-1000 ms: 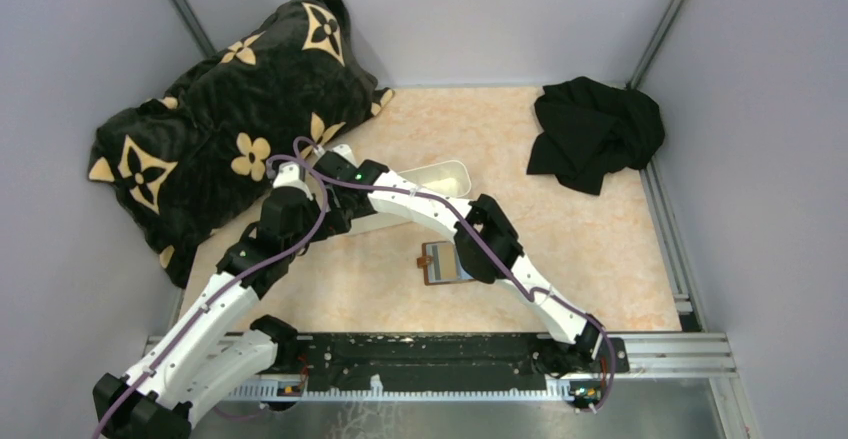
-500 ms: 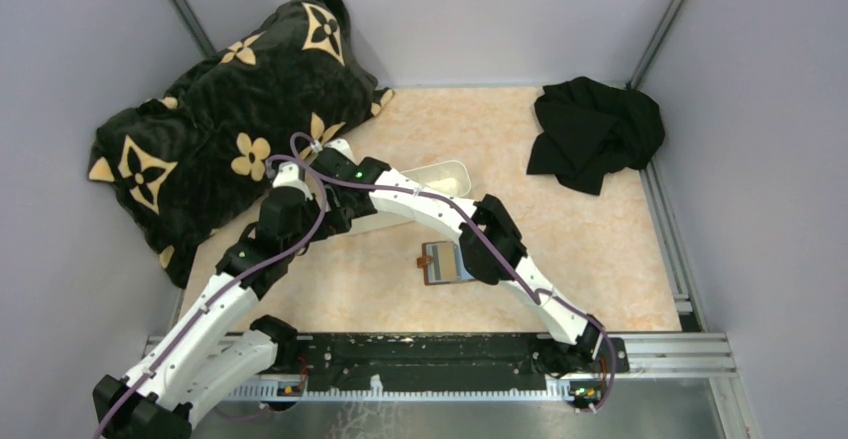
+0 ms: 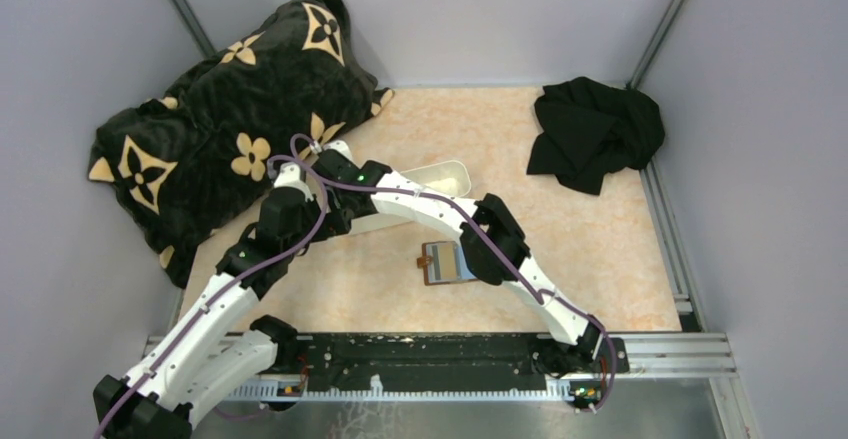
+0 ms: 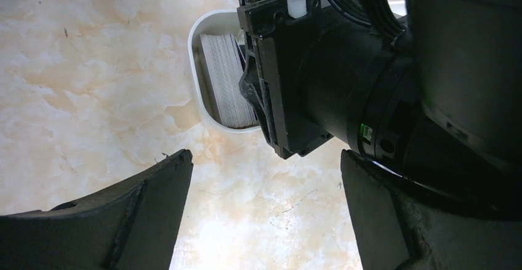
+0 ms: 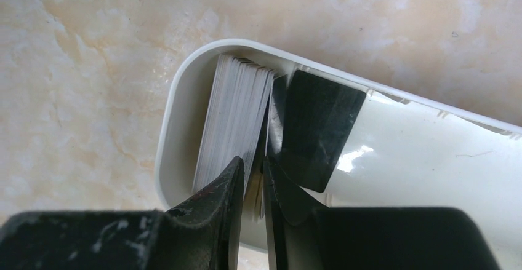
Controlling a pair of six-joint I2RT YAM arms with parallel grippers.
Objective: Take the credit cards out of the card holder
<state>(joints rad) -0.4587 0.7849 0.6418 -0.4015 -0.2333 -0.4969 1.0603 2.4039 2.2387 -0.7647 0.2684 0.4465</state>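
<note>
Step, prob.: filing a card. R gripper (image 5: 253, 171) jaws near-together, pinching end of card stack (image 5: 237, 110) in tray (image 5: 178, 116), mid-tabletop. L gripper (image 4: 265, 187) jaws wide, empty. Wallet (image 3: 445, 262) lies open nr front edge. Next: release, go to wallet.

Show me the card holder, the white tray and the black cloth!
card holder (image 3: 445, 263): top view, its open inside.
white tray (image 5: 174, 107): right wrist view, its curved rim.
black cloth (image 3: 596, 131): top view, its middle.
</note>
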